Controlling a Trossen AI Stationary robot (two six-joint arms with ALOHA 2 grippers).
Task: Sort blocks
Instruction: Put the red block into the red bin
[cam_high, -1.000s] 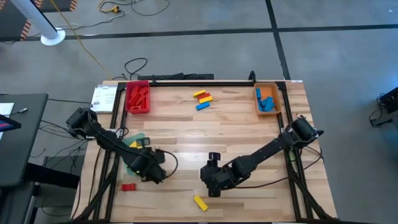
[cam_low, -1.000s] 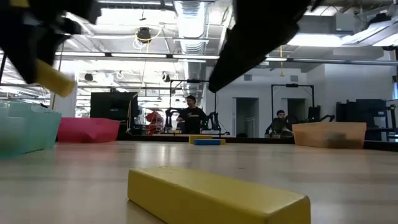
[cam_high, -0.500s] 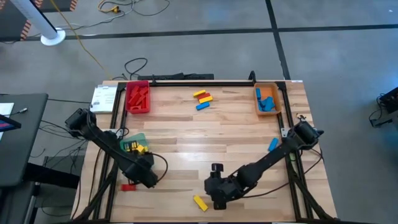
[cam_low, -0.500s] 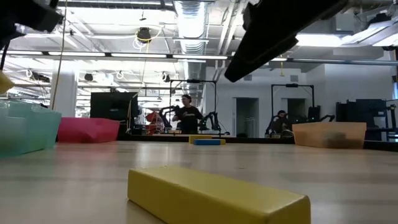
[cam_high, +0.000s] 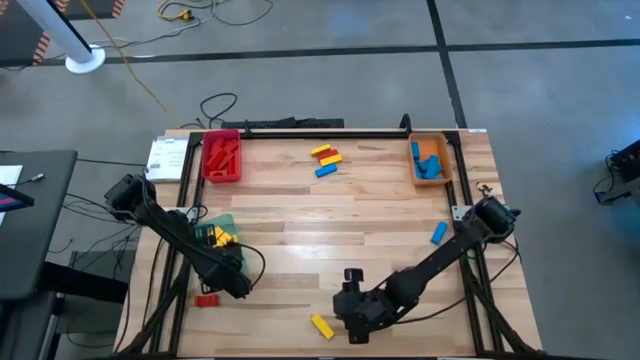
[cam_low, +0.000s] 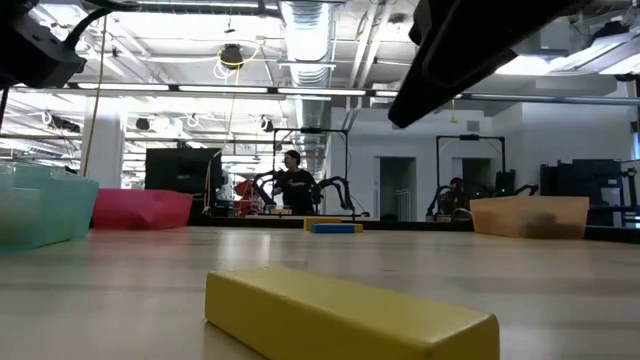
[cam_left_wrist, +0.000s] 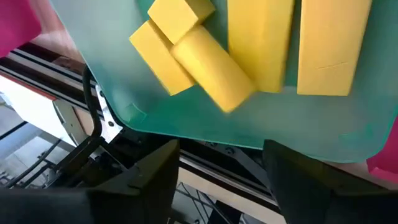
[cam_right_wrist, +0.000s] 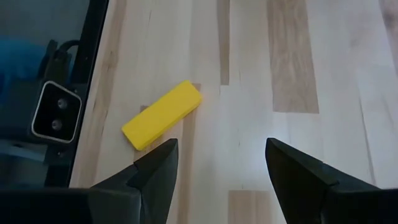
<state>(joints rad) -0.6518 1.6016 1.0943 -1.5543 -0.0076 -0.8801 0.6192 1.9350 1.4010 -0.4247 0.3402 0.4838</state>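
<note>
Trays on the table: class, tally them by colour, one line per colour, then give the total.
red tray: 1
green tray: 1
orange tray: 1
Total: 3

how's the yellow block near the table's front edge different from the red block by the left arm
The yellow block is yellow and lies at a slant, with the right gripper close beside it. The red block is red and lies level, near the left gripper. Both are small bars lying loose on the table, outside any tray.
</note>
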